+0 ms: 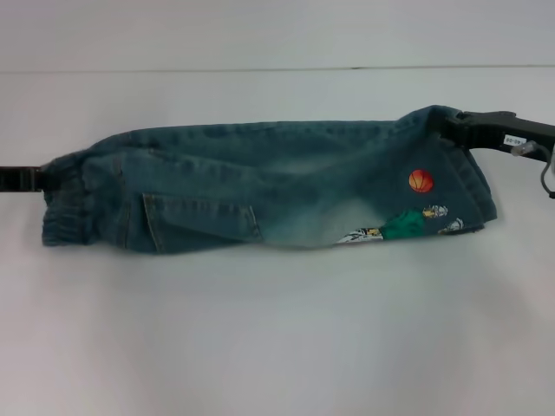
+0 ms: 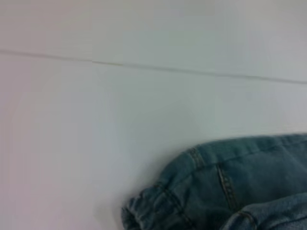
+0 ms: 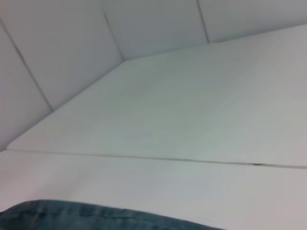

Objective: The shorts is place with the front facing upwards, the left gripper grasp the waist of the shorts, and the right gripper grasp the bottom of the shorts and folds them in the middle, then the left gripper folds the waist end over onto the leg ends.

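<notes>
Your shorts [image 1: 269, 186] lie already doubled lengthwise across the table [image 1: 277, 347], waist [image 1: 65, 204] left. The right gripper [image 1: 451, 128] pinches the far-right hem; the left gripper [image 1: 39, 178] is at the waist, fingers hidden. A loose waist grip could undo the fold.

Flat, bright, even light with faint shadows under the shorts [image 1: 269, 186]; both wrist views are soft and blurred.
</notes>
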### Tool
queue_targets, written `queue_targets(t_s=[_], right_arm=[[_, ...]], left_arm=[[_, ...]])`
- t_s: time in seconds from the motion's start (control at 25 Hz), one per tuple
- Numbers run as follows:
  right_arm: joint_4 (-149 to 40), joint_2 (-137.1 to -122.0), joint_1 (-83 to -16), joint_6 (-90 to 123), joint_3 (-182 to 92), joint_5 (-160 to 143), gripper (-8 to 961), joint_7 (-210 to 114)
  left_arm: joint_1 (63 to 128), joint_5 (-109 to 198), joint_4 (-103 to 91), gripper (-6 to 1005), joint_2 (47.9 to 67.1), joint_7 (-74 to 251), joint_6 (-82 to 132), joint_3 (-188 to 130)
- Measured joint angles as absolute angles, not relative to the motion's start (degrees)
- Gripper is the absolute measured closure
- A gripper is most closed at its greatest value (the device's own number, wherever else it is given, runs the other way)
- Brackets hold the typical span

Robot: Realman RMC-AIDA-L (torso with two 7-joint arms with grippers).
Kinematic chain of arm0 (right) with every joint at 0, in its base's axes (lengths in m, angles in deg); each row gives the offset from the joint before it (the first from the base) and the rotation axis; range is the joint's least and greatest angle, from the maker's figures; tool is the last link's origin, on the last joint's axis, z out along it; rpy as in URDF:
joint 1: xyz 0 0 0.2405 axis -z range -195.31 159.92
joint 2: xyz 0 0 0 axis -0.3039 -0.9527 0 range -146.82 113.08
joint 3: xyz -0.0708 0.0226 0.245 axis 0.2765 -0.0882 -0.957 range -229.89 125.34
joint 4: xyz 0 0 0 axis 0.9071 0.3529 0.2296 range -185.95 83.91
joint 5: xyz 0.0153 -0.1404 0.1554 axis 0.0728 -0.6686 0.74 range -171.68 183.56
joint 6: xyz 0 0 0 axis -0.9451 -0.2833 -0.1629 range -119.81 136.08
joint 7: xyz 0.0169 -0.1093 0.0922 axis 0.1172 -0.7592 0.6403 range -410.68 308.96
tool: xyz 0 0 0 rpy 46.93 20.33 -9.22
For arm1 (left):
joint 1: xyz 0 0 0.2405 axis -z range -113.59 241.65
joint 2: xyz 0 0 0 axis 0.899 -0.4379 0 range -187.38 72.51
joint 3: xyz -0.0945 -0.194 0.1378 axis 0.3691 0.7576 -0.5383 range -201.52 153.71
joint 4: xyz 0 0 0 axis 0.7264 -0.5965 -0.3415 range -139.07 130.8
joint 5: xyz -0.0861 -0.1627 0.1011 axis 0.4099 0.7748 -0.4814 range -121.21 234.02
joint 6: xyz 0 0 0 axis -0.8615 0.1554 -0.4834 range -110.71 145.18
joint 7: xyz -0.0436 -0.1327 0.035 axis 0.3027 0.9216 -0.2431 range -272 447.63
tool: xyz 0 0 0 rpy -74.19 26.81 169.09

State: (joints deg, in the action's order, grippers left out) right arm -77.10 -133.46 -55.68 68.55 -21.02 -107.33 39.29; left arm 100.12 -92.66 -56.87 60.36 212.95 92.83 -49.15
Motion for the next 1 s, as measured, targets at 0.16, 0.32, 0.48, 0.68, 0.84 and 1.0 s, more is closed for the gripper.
queue_targets(t_s=[0.16, 0.32, 0.48, 0.68, 0.84, 1.0], right_arm=[[-76.2, -133.46, -56.4, 65.0, -20.6, -106.9, 898, 39.9], [-75.6, -133.48, -57.2, 61.7, -20.4, -107.2, 898, 40.5], [-75.4, -133.47, -58.0, 58.3, -19.1, -107.2, 899, 40.5], [-74.9, -133.1, -60.0, 54.5, -14.9, -107.2, 899, 40.7], [-73.5, -132.89, -61.3, 51.7, -11.3, -107.2, 880, 41.3], [-72.5, -133.01, -62.1, 50.0, -10.1, -107.3, 861, 41.4]], left_arm=[[99.6, -90.1, -57.2, 972, 60.52, 212.9, 90.6, -48.9], [99.2, -87.8, -57.2, 973, 60.53, 212.5, 88.4, -49.2], [99.2, -87.7, -57.0, 969, 60.52, 212.4, 86.7, -49.6], [99.3, -87.9, -56.8, 964, 60.48, 212.3, 85.9, -49.7], [99.0, -87.9, -56.7, 960, 60.48, 212.3, 84.5, -51.5], [99.1, -88.2, -56.0, 956, 60.55, 212.3, 83.4, -53.2]])
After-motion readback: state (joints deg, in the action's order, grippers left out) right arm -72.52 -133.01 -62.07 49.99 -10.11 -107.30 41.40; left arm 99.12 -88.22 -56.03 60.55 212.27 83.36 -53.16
